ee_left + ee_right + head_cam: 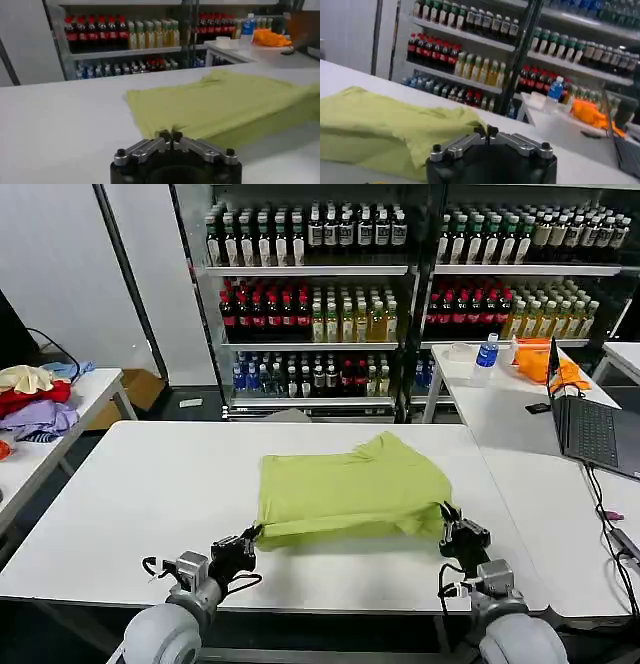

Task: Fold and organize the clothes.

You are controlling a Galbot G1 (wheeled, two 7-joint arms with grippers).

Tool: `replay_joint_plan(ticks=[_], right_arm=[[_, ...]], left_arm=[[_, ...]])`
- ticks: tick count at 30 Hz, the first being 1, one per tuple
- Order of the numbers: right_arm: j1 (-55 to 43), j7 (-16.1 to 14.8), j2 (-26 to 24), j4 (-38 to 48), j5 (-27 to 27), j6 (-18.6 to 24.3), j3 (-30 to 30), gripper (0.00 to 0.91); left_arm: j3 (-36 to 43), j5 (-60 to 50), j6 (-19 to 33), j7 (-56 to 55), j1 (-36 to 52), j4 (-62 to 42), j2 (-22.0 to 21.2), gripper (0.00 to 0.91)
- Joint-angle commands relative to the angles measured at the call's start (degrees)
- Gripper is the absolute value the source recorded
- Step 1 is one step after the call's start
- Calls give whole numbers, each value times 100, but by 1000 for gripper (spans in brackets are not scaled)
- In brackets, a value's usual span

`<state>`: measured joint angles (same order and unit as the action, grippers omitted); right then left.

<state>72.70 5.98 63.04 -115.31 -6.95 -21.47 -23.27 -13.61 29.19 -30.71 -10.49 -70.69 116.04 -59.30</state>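
Our left tool (250, 536) clenches the T-shirt (345, 489) hem at seven o'clock; our right tool (447, 519) clenches it at four o'clock, above the table (130, 494).

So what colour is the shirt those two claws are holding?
The T-shirt is plain lime yellow-green, clearest in the head view.

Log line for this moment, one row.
left hand: shut on T-shirt near-left corner | right hand: shut on near-right corner | shirt: partly folded on white table
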Motion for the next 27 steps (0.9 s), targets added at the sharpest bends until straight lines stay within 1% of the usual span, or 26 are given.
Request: replay_joint_plan(ticks=[1,7,10,16,17,18,19,20,21,27], right_arm=[[-554,-81,-112,671,135,67,212,0],[-759,-120,14,1036,442,182,437,0],[-858,-143,89,1187,597,312,474,0],[-1024,-216,171,1401,846,442,509,0],[-1045,-226,179,1436,898,457,523,121],[-1060,-230,184,1468,917,462,540,907],[-1073,-231,194,1514,939,468,554,907],[-1083,-228,207,1562,990,476,564,907],[-1086,-203,224,1592,1049,470,571,907],[-969,-128,338,1526,1149,416,598,907]], left_arm=[[349,-146,-5,-9,558,-681,-48,30],[455,-192,19,-20,724,-896,-170,40],[495,-193,35,-36,822,-938,-218,40],[556,-190,95,-62,957,-1041,-247,40],[565,-192,99,-64,978,-1053,-250,40],[577,-191,102,-65,995,-1069,-260,71],[595,-193,109,-67,1012,-1085,-270,191],[612,-205,114,-69,1039,-1118,-282,655],[627,-229,119,-67,1054,-1146,-296,907],[603,-300,115,-78,1042,-1150,-353,907]])
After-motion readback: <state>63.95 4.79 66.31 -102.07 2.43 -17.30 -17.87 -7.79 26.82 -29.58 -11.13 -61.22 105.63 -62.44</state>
